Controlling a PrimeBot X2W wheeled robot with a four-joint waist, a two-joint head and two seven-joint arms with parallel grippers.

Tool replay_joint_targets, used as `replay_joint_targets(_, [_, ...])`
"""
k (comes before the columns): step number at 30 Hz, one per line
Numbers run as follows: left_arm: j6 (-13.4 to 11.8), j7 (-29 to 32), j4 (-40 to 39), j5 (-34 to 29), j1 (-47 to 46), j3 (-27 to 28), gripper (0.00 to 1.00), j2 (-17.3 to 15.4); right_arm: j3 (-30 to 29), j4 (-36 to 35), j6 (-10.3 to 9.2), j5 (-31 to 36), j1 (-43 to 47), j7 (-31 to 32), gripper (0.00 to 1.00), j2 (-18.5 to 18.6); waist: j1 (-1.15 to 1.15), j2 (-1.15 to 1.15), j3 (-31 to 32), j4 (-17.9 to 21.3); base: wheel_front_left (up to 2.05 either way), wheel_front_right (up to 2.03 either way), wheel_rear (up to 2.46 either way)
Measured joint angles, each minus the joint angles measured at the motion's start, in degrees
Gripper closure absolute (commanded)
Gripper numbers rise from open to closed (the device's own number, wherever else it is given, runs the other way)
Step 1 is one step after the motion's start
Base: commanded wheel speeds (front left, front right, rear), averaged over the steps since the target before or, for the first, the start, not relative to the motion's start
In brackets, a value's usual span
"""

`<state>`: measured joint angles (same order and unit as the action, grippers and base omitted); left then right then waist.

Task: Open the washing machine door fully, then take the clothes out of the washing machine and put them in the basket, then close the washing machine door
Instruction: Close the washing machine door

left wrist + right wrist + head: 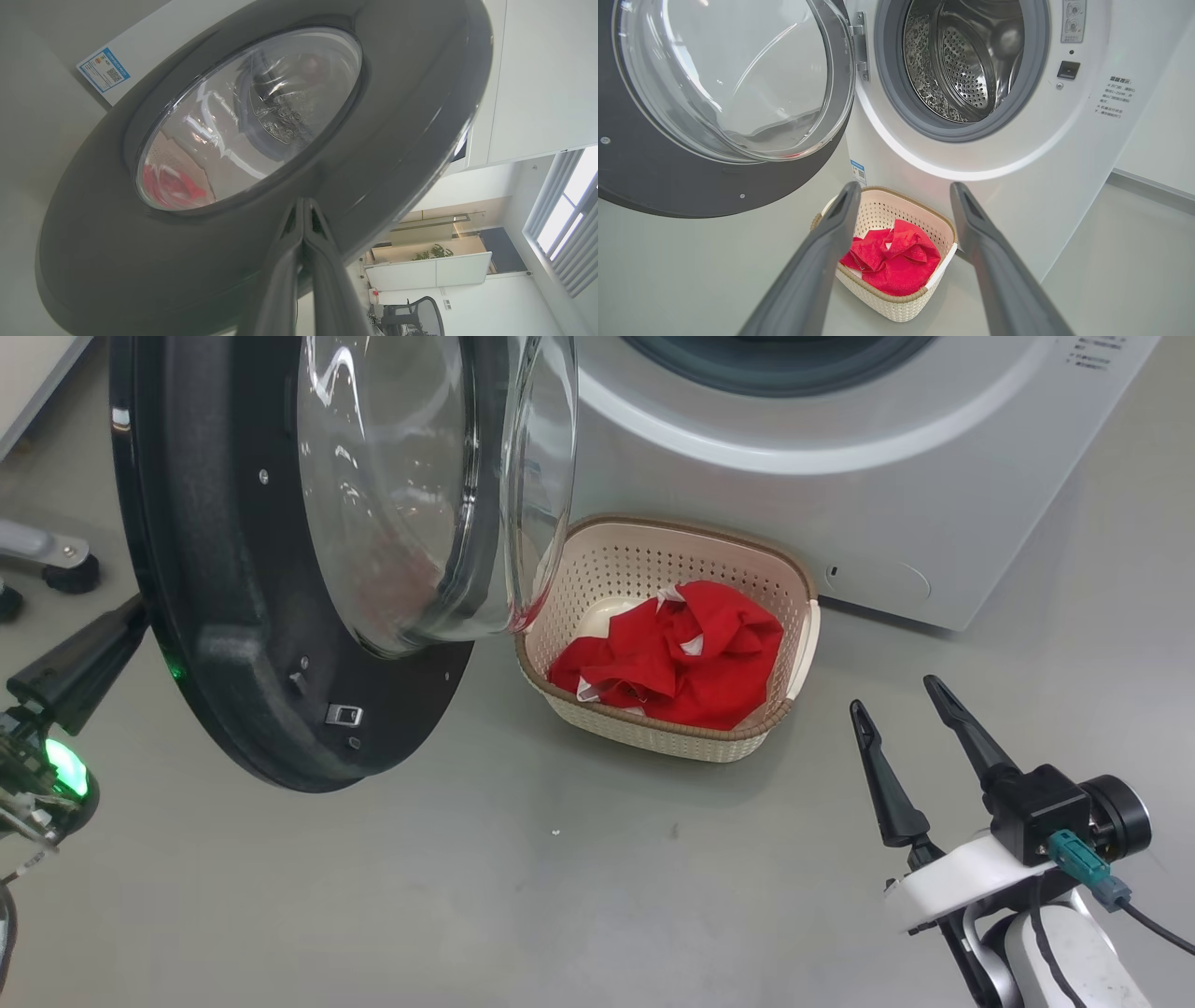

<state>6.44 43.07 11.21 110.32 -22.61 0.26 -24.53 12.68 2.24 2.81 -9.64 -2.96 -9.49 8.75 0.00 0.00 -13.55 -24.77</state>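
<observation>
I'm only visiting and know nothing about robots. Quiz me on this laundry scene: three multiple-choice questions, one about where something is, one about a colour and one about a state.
1. Where are the clothes?
A) on the floor
B) in the basket
C) on a chair

2. What colour are they?
A) red
B) blue
C) green

3. The washing machine door is:
A) shut
B) taken off
C) open

Answers:
1. B: the heap lies inside the cream basket.
2. A: the fabric is bright red with bits of white.
3. C: it swings out from the washing machine.

Legible text on washing machine [1017, 186]
</observation>
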Motion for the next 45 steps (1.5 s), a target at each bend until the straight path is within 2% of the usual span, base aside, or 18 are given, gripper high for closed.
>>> replay_joint_targets(10, [0.18,1.62,-2.56,1.02,2.74,-0.15,1.00,-0.01,0.70,0.92,-0.47,-0.44,0.00,-0.78,0.00,-1.53,0.00,0.00,1.35,3.46,0.00,0.00,0.00])
replay_joint_targets(22, [0.18,2.75,-6.01,2.55,3.85,-0.13,1.00,0.23,1.25,1.79,-0.53,-0.93,-0.03,-1.75,0.00,-2.76,0.00,0.00,1.98,9.60,0.00,0.00,0.00])
replay_joint_targets(31, [0.13,2.76,-8.26,2.96,3.81,-0.58,1.00,1.60,1.80,1.94,-0.93,-1.31,-0.50,-2.45,0.00,-3.33,0.00,0.00,1.26,14.35,0.00,0.00,0.00])
replay_joint_targets(45, [-2.59,0.64,-10.10,3.12,0.54,-0.73,1.00,3.61,2.79,2.18,-0.93,-1.93,-3.09,-3.47,0.00,-4.41,0.00,0.00,-1.84,21.78,0.00,0.00,0.00])
